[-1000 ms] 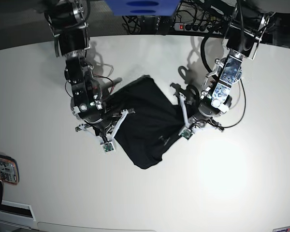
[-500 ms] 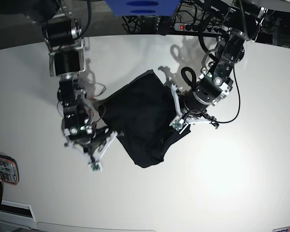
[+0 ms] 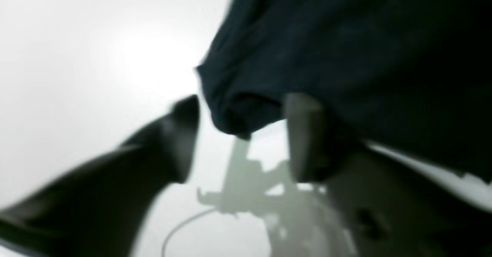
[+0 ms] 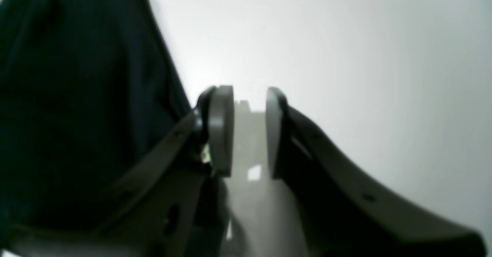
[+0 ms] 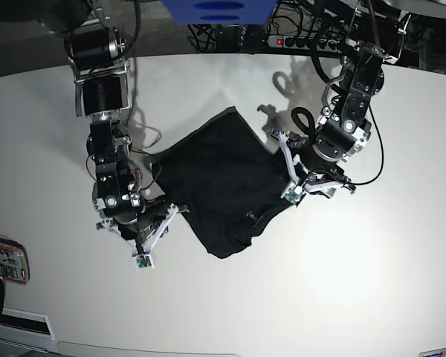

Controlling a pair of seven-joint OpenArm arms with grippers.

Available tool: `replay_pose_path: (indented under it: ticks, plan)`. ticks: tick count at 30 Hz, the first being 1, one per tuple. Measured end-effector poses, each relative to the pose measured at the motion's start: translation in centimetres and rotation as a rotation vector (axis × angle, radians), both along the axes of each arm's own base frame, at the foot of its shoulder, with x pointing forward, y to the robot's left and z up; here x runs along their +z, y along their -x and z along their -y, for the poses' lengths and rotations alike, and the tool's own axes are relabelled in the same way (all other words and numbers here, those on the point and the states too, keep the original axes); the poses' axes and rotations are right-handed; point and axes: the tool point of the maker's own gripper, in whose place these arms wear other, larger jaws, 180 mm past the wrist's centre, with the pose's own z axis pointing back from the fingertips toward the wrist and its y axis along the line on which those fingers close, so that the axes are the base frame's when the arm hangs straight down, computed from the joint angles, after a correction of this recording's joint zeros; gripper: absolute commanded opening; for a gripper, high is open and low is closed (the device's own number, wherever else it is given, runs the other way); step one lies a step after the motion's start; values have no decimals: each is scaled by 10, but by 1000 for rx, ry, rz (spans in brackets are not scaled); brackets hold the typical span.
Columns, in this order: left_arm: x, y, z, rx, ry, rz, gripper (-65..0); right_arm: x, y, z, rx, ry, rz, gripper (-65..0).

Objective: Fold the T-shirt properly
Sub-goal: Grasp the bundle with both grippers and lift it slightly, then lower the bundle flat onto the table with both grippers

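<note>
Black, thin fabric lies bunched in a rough diamond near the middle of the white table [image 5: 372, 297]: the T-shirt [image 5: 219, 182] has been doubled over on itself into a compact shape, yet its edges are uneven and a loose tab sticks out at its lower right, so the fold looks partly done, with squaring and at least 1 more fold probably left. Neither pincer has hold of it. The left gripper [image 3: 238, 140] stands wide apart in its wrist view, a rounded lump of the shirt's edge hanging between the 2 fingers without being pinched. The right gripper [image 4: 249, 132] is parted only a little, bare table showing through the gap and the shirt lying just beside its left finger. Only the base view gives the shirt's outline and both arms flanking it, the left gripper [image 5: 297, 182] at the cloth's edge, the right gripper [image 5: 152, 234] just off it; the blurred wrist views alone show the jaw gaps.
</note>
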Motion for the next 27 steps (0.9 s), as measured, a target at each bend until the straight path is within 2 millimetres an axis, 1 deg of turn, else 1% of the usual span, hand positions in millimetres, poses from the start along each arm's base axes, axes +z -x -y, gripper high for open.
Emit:
replay_pose_path:
  ticks: [1,2,4,7,9,10,12,14,16,18,20,24,26,27]
  plan:
    - [-2,2,3,-9,1,-6,-249,3,-3,0,1,-2,14,-532]
    - [-3,5,9,-28,0,-11,-272,4,-4,-1,1,-3,17,-543]
    - [-7,11,19,-63,2,-23,-337,2,-2,0,1,-2,9,-561]
    - [-19,32,32,-99,16,-70,-513,-2,2,0,0,0,-4,-607]
    - [-26,45,39,-123,17,-105,-650,-3,1,0,0,0,-5,-650]
    - [-27,47,41,-132,12,-110,-650,-5,-1,1,-2,-2,-5,-650]
    - [-23,43,44,-130,30,-90,-650,-12,0,1,-3,-6,-14,-650]
    - [-22,42,44,-128,31,-87,-650,-22,3,3,-9,-2,-36,-650]
    - [-26,47,42,-127,23,-107,-650,-33,7,5,-15,1,-69,-650]
    - [-28,48,42,-127,23,-111,-650,-40,10,7,-18,4,-91,-650]
    - [-36,48,40,-123,17,-128,-650,-45,11,7,-19,-1,-91,-650]
    - [-61,54,30,-103,-15,-196,-650,-52,12,11,-25,3,-96,-650]
    - [-66,52,27,-96,-27,-210,-650,-59,20,18,-22,12,-93,-650]
    - [-65,48,25,-90,-31,-205,-650,-66,29,23,-23,21,-111,-650]
